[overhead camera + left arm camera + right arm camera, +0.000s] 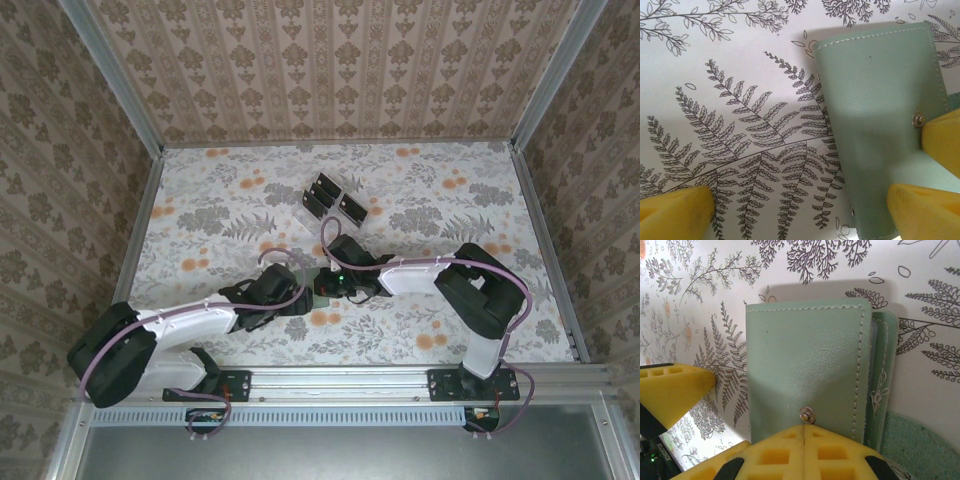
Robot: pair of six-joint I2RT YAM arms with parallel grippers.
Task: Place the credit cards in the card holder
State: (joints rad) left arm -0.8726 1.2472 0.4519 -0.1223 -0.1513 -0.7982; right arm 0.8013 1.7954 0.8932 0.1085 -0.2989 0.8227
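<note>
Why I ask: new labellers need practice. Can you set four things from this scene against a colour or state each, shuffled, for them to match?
Things:
1. wallet
2. cards
3. snap
4. left gripper

Colour or state:
a. open
b. black
c. grey-green
d. silvery, at the wallet's edge

Pairs: 1-c, 2-b, 3-d, 4-a
</note>
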